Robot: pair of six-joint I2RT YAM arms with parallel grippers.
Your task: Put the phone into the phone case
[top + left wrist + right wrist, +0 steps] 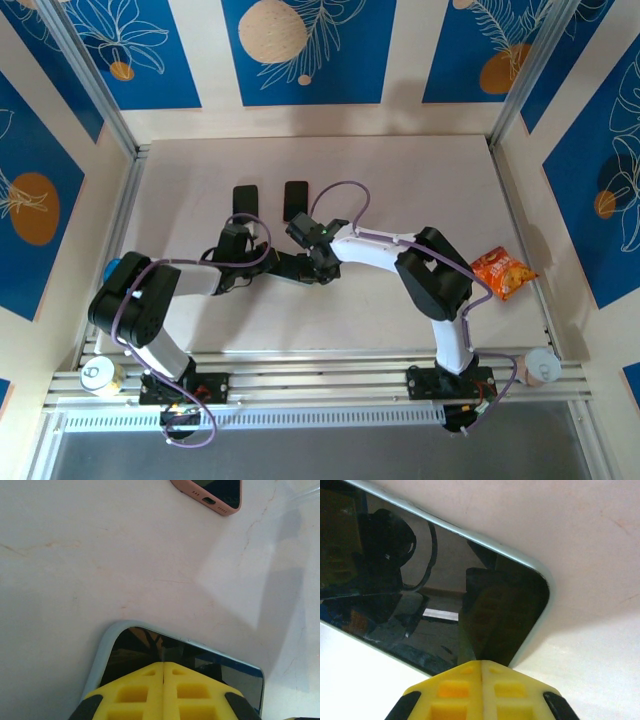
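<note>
The left gripper [162, 666] and right gripper [481, 664] are pressing down, fingers [134, 692] pinched together and empty, on the pale-rimmed phone [127, 652] lying flat on the table [75, 555], probably to press it into the pale case around it

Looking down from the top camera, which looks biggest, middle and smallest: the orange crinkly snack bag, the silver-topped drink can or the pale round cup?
1. the orange crinkly snack bag, largest.
2. the silver-topped drink can and the pale round cup look alike; I can't rank them.
</note>
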